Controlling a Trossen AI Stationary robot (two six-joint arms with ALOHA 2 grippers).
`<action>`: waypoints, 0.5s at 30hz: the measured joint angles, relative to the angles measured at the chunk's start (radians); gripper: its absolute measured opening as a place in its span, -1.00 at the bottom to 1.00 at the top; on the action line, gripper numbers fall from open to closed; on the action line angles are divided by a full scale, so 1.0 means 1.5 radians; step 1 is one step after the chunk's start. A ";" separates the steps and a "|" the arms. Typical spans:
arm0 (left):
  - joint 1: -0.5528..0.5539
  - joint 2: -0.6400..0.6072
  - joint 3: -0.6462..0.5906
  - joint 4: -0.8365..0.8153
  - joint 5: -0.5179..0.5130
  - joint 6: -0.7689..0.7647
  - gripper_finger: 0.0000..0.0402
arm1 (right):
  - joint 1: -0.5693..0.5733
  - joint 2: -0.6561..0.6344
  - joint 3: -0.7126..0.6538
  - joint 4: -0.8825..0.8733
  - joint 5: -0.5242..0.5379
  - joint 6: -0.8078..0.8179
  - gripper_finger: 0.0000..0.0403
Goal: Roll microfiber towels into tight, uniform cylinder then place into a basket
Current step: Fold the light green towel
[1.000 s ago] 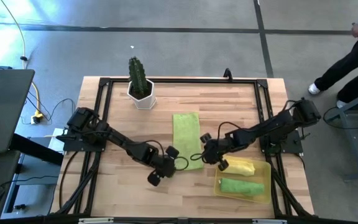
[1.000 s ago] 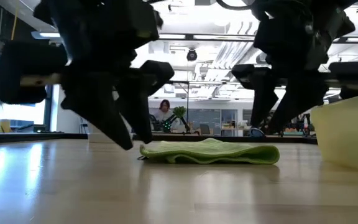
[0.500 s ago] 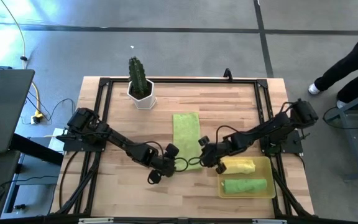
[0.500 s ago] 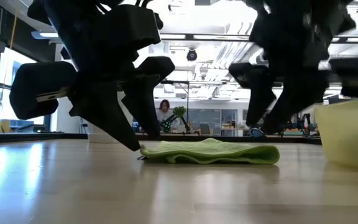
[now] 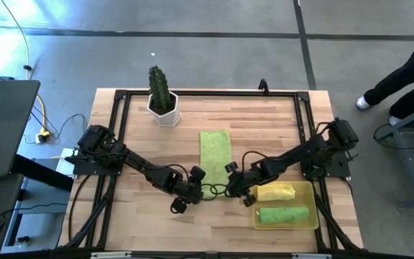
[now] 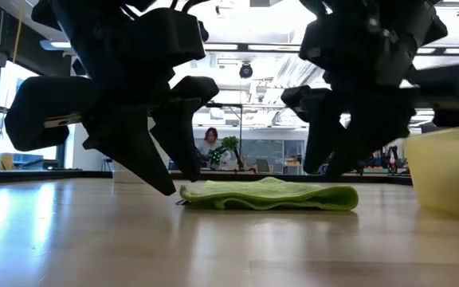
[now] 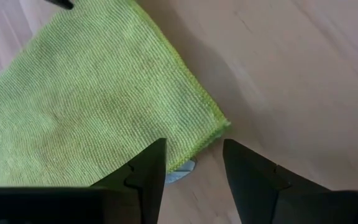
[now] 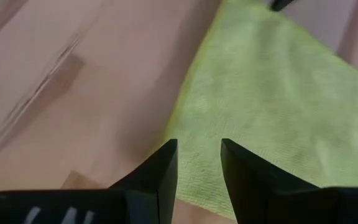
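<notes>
The flat lime-green towel (image 5: 215, 158) lies mid-table. The left gripper (image 5: 205, 191) at its 7 o'clock corner and the right gripper (image 5: 230, 188) at its 5 o'clock corner both stand released, grasping nothing. 2 rolled towels (image 5: 279, 203) sit in the basket (image 5: 312, 216) at the table's 4 o'clock.

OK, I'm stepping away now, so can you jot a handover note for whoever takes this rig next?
Left tool: open, empty, at the near-left corner of the flat green towel.
Right tool: open, empty, over its near-right corner.
Basket: near right of the table, holding a rolled yellow towel and a rolled green towel.
Done: two towels rolled and placed.
Left: grip, roll and basket the last towel.
</notes>
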 joint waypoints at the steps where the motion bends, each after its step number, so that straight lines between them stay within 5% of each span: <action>1: 0.001 0.000 0.000 0.000 0.002 -0.001 -0.25 | 0.000 0.005 0.000 -0.001 -0.001 -0.013 -0.42; 8: 0.010 0.000 -0.006 -0.056 -0.002 -0.068 -0.24 | -0.026 0.041 0.000 0.058 0.017 0.021 -0.42; 15: -0.025 -0.009 -0.006 -0.128 -0.088 -0.103 -0.24 | -0.059 0.072 0.026 0.044 -0.022 0.073 -0.42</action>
